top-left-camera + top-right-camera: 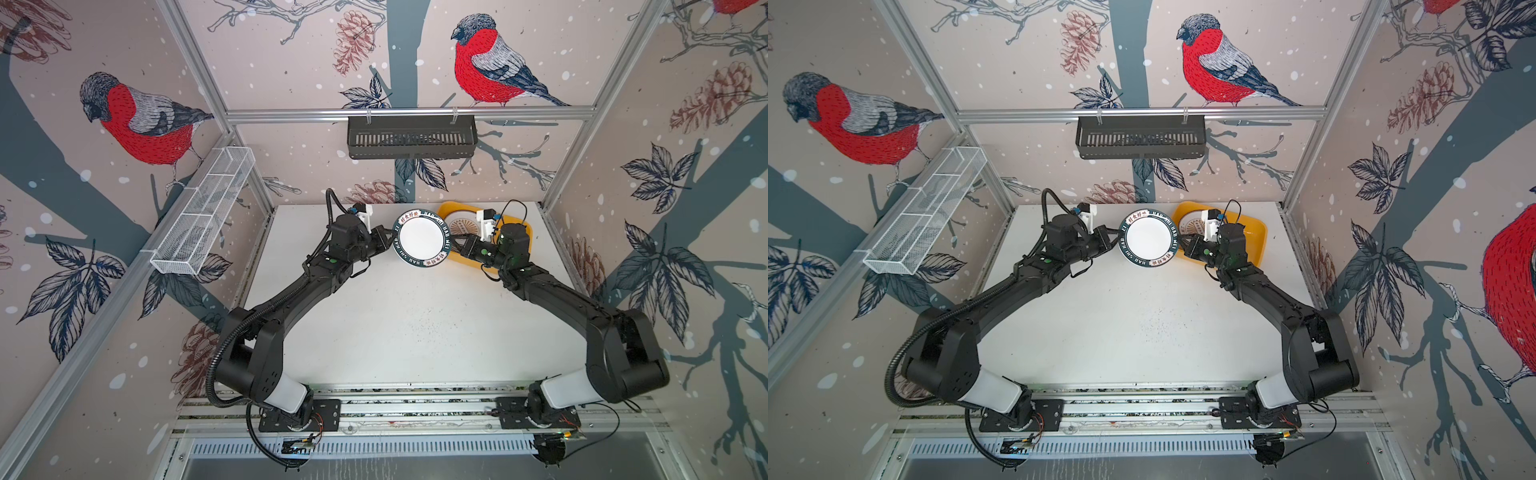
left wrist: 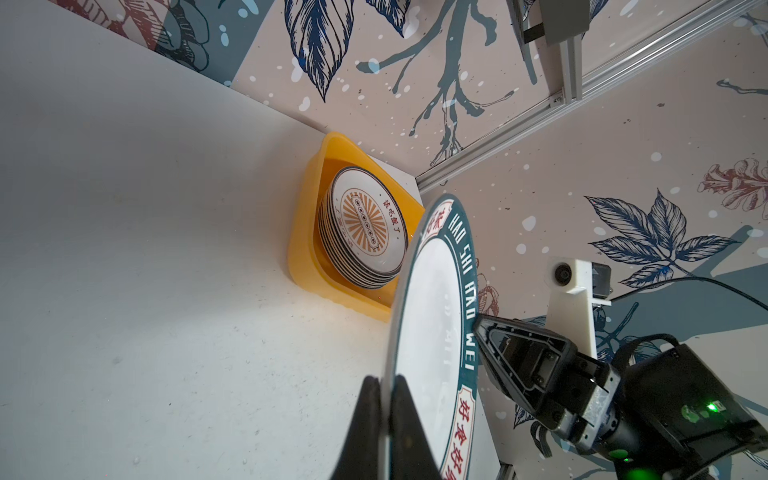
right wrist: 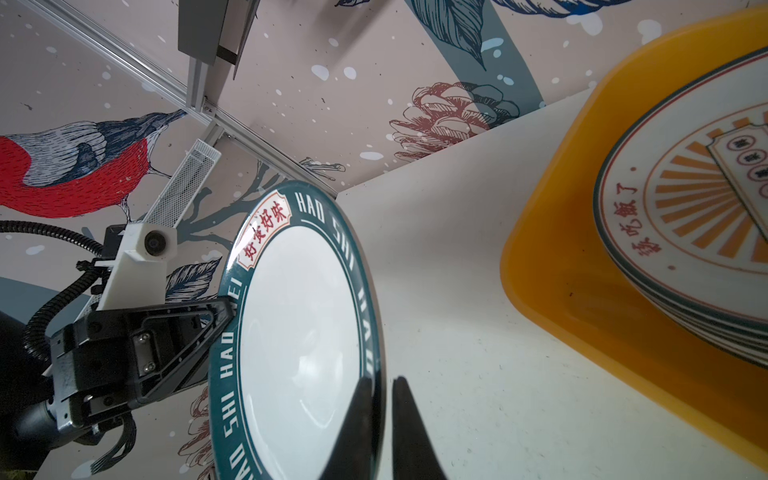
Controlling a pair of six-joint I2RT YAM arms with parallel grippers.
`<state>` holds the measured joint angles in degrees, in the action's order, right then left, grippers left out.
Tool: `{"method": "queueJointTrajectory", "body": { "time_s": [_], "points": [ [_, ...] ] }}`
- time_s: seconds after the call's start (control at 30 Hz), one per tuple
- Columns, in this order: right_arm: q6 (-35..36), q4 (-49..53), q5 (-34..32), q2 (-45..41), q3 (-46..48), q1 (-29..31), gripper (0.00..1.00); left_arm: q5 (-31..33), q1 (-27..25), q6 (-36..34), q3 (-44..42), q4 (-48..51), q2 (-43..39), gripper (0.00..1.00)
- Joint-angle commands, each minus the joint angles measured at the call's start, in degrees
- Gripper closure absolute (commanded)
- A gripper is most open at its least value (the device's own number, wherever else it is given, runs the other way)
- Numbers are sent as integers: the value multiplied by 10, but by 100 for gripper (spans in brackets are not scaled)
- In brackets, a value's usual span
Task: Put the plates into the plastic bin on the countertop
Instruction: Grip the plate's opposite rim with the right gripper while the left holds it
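**Top views.** In both top views a lettered plate (image 1: pixel 422 237) (image 1: pixel 1149 237), white with a dark rim, is seen face up and tilted. It is raised off the countertop (image 1: pixel 407 324) near the far edge. It is flanked by the left gripper (image 1: pixel 390 243) at its left rim and the right gripper (image 1: pixel 454 241) at its right rim. The yellow bin (image 1: pixel 445 207) is set at the far right of the countertop, just beside the plate. A stack of plates (image 1: pixel 460 226) topped by an orange sunburst is lodged in the bin's left end, partly hidden by the right arm.

**Left wrist view.** The left gripper (image 2: pixel 386 382) is noted with its fingers (image 2: pixel 370 419) pinched tight on the lettered plate (image 2: pixel 432 332), one on each face of the rim. The right gripper (image 2: pixel 480 328) is seen with a fingertip laid against the opposite rim. The stack of plates (image 2: pixel 365 224) is observed inside the yellow bin (image 2: pixel 303 232).

**Right wrist view.** The fingers (image 3: pixel 357 415) of the right gripper (image 3: pixel 380 382) are set narrow, one to either side of the rim. A sliver of light is visible between the rim and one finger, so a firm hold cannot be confirmed. The left gripper (image 3: pixel 226 307) is recorded at the far rim.
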<state>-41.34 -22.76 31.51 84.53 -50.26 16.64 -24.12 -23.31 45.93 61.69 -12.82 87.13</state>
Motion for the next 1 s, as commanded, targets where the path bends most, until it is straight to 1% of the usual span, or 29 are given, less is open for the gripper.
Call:
{"method": "queueJointTrajectory", "body": {
  "time_s": [0.0,0.13,0.37,0.5,0.57,0.63,0.7,0.73,0.83,0.97],
  "points": [
    [14,5,10,6,-5,0,77,-10,0,1,11,-41,0,100],
    [11,4,15,11,-5,-1,78,-10,0,1,12,-41,0,100],
    [12,0,10,1,-2,-4,95,-10,0,-1,13,-38,1,100],
    [6,-3,12,-2,0,-6,98,-8,0,-1,12,-37,-1,100],
    [0,-7,14,-2,2,-10,98,-5,0,-5,11,-35,-3,85],
    [-5,-8,19,-3,0,-15,98,5,0,-14,9,-28,-8,64],
    [-7,-6,21,-4,0,-22,99,16,0,-20,5,-25,-14,49],
    [-9,-5,22,-4,-1,-25,99,23,0,-24,2,-24,-18,44],
    [-10,-1,18,-7,0,-36,99,48,0,-34,-5,-14,-26,33],
    [-7,12,13,-9,-1,-48,99,70,0,-46,-11,-1,-35,28]
  ]
}}
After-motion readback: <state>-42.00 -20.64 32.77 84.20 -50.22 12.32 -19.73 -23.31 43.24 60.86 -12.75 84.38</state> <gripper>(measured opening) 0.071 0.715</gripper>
